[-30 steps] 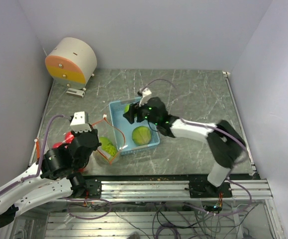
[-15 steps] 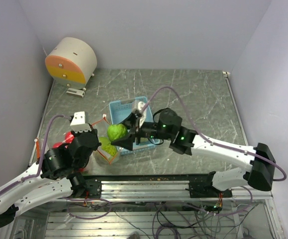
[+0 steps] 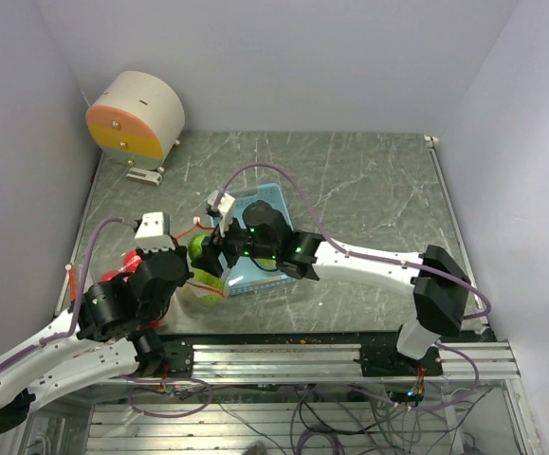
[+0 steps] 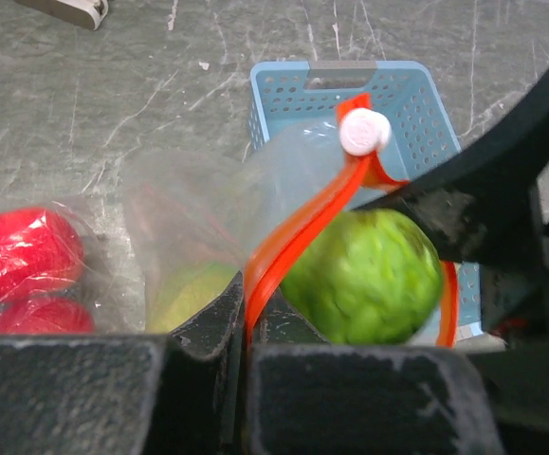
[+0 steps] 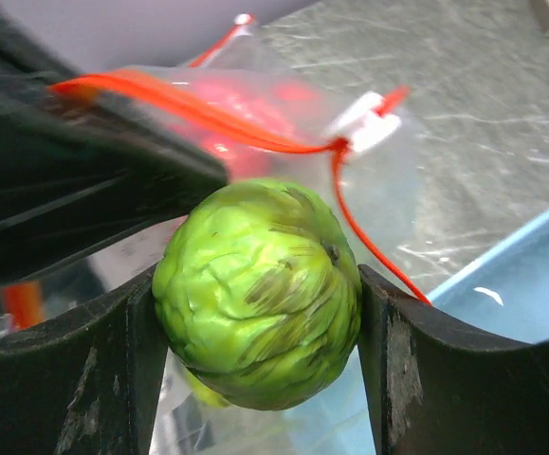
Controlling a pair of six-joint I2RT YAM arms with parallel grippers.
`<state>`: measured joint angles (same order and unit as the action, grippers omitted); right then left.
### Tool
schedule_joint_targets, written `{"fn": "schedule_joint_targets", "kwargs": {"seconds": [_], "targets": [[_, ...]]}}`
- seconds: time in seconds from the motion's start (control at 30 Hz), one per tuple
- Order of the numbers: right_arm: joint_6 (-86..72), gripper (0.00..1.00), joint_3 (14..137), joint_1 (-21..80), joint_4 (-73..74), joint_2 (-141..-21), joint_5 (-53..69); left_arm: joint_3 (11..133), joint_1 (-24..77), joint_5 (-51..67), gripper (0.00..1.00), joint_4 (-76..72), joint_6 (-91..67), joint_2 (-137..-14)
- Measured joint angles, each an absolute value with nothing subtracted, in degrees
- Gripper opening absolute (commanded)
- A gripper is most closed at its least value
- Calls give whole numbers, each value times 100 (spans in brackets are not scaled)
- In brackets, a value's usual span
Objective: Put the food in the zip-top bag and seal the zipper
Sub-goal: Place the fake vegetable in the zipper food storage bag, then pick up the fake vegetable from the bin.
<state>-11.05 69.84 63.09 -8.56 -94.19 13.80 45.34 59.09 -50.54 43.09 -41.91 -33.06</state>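
**While the left arm pinches the bag's mouth, a green fruit hangs at the opening**

Where the right arm reaches across the light blue basket [image 3: 272, 197] in the top view, the right fingers [image 3: 213, 254] grip a green fruit [image 3: 198, 245] just off the basket's left side. The zip-top bag [image 3: 210, 285] lies on the surface [image 3: 369, 180] against the basket's near-left corner. The left fingers [image 3: 184, 277] meet the bag from the side away from the basket. Red fruits [image 3: 127, 266] show farther left of the basket, partly hidden by the left arm.

In the left wrist view, the left fingers [image 4: 208, 322] are fully shut on the zipper [image 4: 302, 223]. The pinched red-orange strip rises to a white slider [image 4: 364, 131] in front of the basket [image 4: 293, 71]. The green fruit [image 4: 364, 275] sits between two runs of the strip, with a black right finger [image 4: 483, 199] on its top. A yellow-green fruit [image 4: 193, 289] lies inside the bag [image 4: 189, 204], and red fruits lie outside it, on its side away from the basket.

In the right wrist view, the right fingers [image 5: 113, 370] stand partly open, one on each side of the green fruit [image 5: 260, 294], clamping it. Behind it run the zipper [image 5: 189, 114], the slider [image 5: 364, 123] and the bag's clear film [image 5: 388, 190]. The basket's blue [image 5: 511, 275] shows at lower right.
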Motion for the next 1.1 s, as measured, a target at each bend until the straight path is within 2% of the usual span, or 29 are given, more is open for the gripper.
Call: {"fn": "schedule_joint_targets", "kwargs": {"seconds": [0.03,0.1,0.13,0.27,0.43,0.57,0.7,0.83,0.93,1.1], "targets": [[-1085,69,7065,6318,-819,-9524,1192,4534,5909,-5035,7,4305,-4178,-3306],[-1050,91,7175,6351,-777,-9686,753,4534,5909,-5009,7,4298,-4147,-3310],[-1039,99,7231,6361,-766,-9758,519,4534,5909,-4987,7,4289,-4136,-3319],[-989,100,7526,6414,-701,-10022,-189,4534,5907,-4965,7,4265,-4110,-3363],[-941,100,7404,6473,-705,-9856,-482,4534,5909,-4925,7,4252,-4112,-3367],[-893,100,6761,6582,-716,-9035,-471,4534,5909,-4936,7,4244,-4115,-3378],[-895,100,6012,6659,-784,-7642,-506,4534,5909,-4954,7,4246,-4115,-3402],[-972,100,5655,6652,-843,-6696,-1044,4534,5909,-4982,7,4263,-4123,-3374],[-1203,100,5745,6504,-550,-6733,-1544,4534,5909,-4989,7,4296,-4156,-3308],[-1723,100,6055,5671,167,-7765,-1601,4534,5909,-4989,7,4316,-4171,-3256]]}}
